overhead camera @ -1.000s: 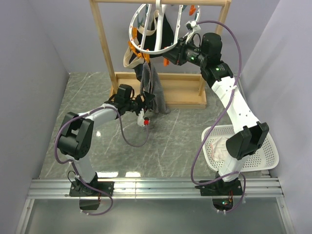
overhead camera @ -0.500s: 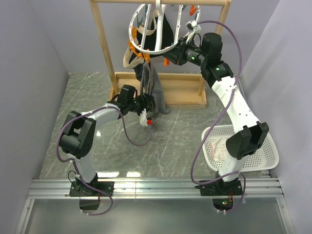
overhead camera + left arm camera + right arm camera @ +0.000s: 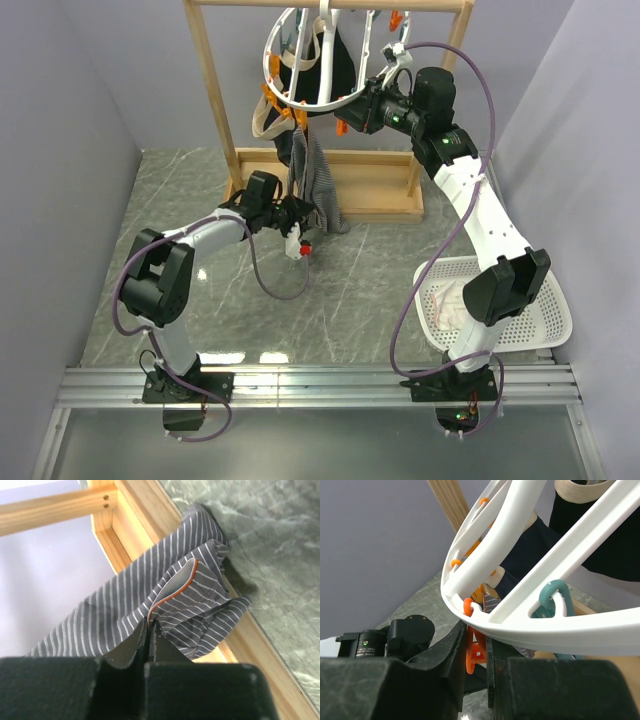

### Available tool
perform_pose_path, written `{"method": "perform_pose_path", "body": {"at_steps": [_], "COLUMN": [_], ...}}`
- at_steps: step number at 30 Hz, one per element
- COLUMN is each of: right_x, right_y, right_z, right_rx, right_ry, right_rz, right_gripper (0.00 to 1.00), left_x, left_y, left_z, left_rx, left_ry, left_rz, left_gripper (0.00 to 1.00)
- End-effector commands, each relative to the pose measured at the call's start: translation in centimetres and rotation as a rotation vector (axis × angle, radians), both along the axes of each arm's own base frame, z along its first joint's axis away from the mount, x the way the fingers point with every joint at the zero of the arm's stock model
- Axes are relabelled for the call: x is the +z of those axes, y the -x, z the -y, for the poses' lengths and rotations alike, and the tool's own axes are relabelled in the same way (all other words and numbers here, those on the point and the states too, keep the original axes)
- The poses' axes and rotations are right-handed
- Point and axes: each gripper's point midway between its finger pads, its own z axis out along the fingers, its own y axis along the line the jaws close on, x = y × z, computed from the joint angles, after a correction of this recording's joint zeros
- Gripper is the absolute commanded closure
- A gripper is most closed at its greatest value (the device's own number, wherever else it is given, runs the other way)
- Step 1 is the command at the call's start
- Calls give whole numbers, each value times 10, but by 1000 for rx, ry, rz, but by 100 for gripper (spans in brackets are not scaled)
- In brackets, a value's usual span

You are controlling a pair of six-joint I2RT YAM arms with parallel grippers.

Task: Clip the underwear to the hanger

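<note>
I have the left gripper (image 3: 149,630) clamped on the hanging edge of the underwear (image 3: 125,607), while the orange clothespin (image 3: 470,656) that my right gripper (image 3: 476,642) pinches on the hanger (image 3: 545,630) lies up and to the right.

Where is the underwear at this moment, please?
In the top view the underwear hangs mid-table toward the back, below the hanger and in front of the wooden frame's base, with the left gripper shut on its lower edge.

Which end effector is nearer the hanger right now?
Right. The right end effector sits at the hanger rim, closed on an orange clothespin under it. The left end effector is well below, shut on the hanging underwear.
</note>
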Motion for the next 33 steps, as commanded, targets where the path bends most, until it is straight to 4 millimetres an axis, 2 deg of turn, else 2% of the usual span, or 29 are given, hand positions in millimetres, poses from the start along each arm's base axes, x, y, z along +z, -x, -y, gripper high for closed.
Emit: {"method": "perform_pose_path", "body": {"at_steps": [1,3,4,6,7,10,13,14,18,24,33], "right_x": [23,23,23,23,23,24,24,25,24,21,21], "right_y": [-1,-1,-2,-3,-3,-2,-3,-2,-3,-6,-6], "right_z": [0,1,3,2,2,2,4,4,5,4,4], "right_rx": [6,3,0,0,2,3,0,1,-2,3,5], "right_ry": [-31,-30,-29,-31,-32,-36,-40,-45,-55,-66,-69], "right_rz": [65,67,69,65,66,65,62,58,48,28,24], "right_gripper": [100,100,100,100,100,100,100,100,100,100,100], "left_x": [63,72,87,98,112,135,151,164,180,229,263], "left_y": [16,19,16,15,16,17,12,9,3,-3,-9], "left_z": [22,25,26,28,31,32,29,30,24,27,23], "left_rx": [-311,-296,-280,-250,-252,-213,-139,-126,-41,48,134], "left_ry": [-41,15,49,108,147,224,300,333,414,564,714], "left_rz": [422,372,383,334,340,269,201,233,217,100,45], "left_gripper": [100,100,100,100,100,100,100,100,100,100,100]}}
